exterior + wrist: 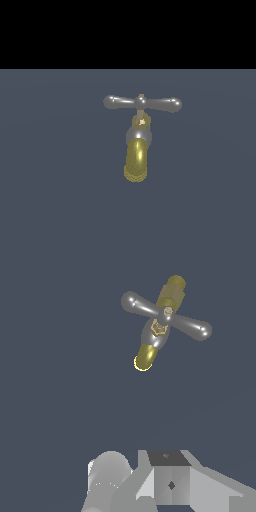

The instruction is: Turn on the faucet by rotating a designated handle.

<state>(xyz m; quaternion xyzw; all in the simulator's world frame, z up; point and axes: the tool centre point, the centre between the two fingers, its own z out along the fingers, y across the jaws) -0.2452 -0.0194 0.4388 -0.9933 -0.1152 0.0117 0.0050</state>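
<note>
Two handle (pixel 142 103) arms lie level atop the faucet (pixel 137 150).

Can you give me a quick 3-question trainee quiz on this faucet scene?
1. True or false: the gripper is touching the handle.
2. Multiple choice: in the exterior view, the handle's two arms run A) roughly level, out to the view's left and right, B) straight up and down, C) hidden behind the spout.
3. Fill in: the faucet's spout is ____ in colour.

Key: 1 false, the exterior view shows no gripper, and in the wrist view the handle sits well away from the arm's grey hardware; 2 A; 3 brass-yellow.
</note>
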